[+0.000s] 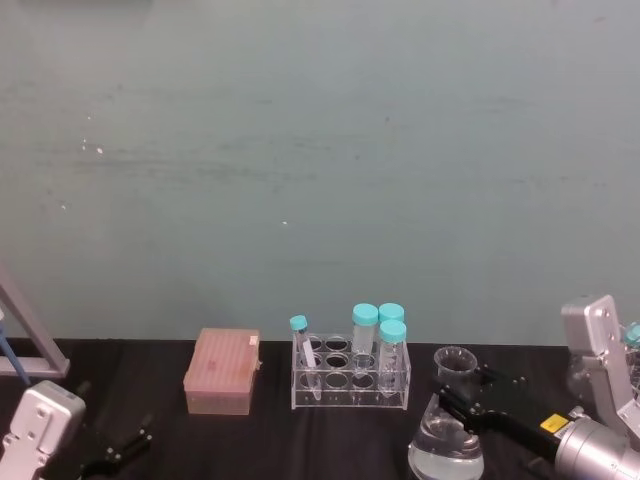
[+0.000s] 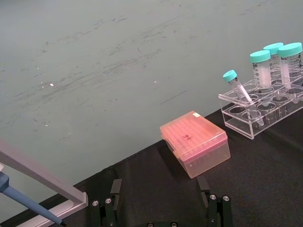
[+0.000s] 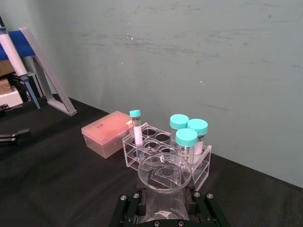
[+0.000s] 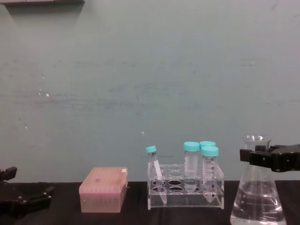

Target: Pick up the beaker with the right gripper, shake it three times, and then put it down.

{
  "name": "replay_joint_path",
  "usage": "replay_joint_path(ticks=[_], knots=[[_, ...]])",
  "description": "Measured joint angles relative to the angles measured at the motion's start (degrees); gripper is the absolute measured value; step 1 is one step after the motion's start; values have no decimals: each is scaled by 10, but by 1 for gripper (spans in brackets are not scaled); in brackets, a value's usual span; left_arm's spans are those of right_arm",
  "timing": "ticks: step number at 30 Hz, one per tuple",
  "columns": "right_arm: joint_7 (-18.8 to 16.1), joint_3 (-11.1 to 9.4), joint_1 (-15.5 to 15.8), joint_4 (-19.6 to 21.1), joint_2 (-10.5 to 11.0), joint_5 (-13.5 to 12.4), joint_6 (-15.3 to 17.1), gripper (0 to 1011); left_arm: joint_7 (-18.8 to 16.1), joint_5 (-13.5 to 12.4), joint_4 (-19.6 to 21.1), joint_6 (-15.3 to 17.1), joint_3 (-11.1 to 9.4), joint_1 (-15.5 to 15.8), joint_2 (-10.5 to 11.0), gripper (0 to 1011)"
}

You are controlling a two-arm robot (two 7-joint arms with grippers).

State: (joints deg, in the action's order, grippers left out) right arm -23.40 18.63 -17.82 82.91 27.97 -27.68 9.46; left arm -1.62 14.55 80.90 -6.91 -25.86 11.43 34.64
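Head view, nearest: right gripper, fingers closed on the neck of the beaker, which holds clear liquid at the right front of the black table. Left gripper: front left, fingers spread, empty. Behind: tube rack, pink box. Farthest: green wall.

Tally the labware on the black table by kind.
Teal-capped plastic tubes: 4
Clear acrylic tube rack: 1
Pink plastic lidded box: 1
Clear glass conical beaker, neck in the right gripper: 1
Total: 7
Left gripper idle, open, at table's left.
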Motion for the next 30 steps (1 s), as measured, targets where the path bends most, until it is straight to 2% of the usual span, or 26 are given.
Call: replay_joint_path(ticks=[30], knots=[[-4, 11, -8, -14, -8, 10, 0, 450, 0, 0, 0, 0, 0, 0, 0, 1000]])
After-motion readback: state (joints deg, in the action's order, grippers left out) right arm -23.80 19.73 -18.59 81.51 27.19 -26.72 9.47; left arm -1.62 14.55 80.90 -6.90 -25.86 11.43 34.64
